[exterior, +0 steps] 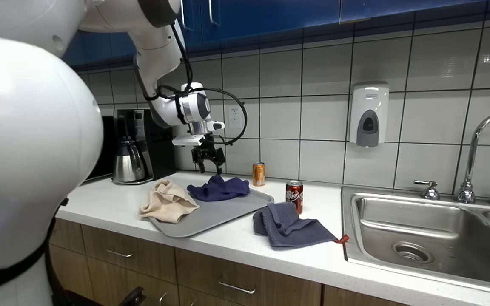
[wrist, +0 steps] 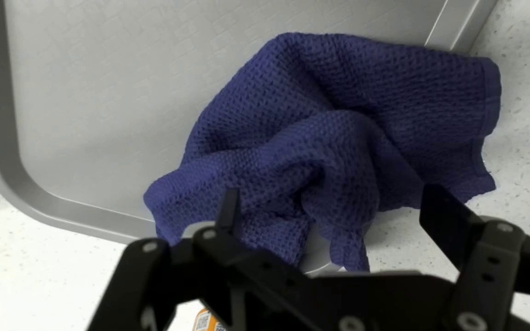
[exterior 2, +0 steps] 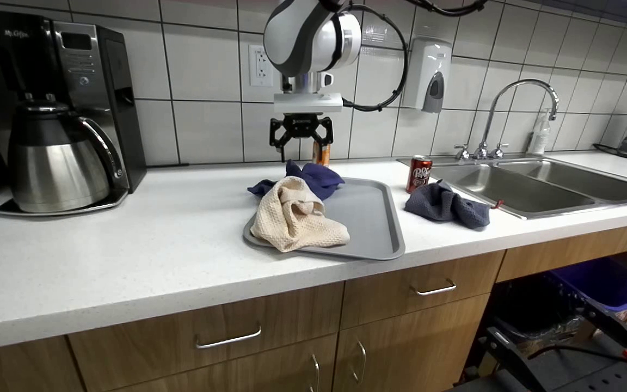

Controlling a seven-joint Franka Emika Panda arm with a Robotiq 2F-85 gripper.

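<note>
1. Target position: the dark blue cloth (wrist: 302, 138) lies crumpled over the far left corner of the gray tray (exterior 2: 365, 218), spilling past the rim onto the counter (exterior 2: 155, 234).
2. Governing relation: the cloth sits below the gripper (exterior 2: 302, 155), near it and roughly centered under it. No contact is evident; the fingers are several centimeters above the cloth.
3. Long axis: the cloth's longer spread runs roughly left to right, close to the line joining the two fingers (wrist: 449, 225), with a slight slant (a raised fold stands between them in the wrist view).
4. Tool state: the fingers are spread apart; nothing is held between them.
5. Arm pose: the single arm (exterior: 155, 55) reaches in from the upper left in an exterior view and bends at the wrist. The gripper points downward in both exterior views.
6. Adjacent items: a beige cloth (exterior 2: 294, 218) lies on the near side of the blue one; an orange can (exterior: 258, 174) stands to its far right, off the tray.
</note>
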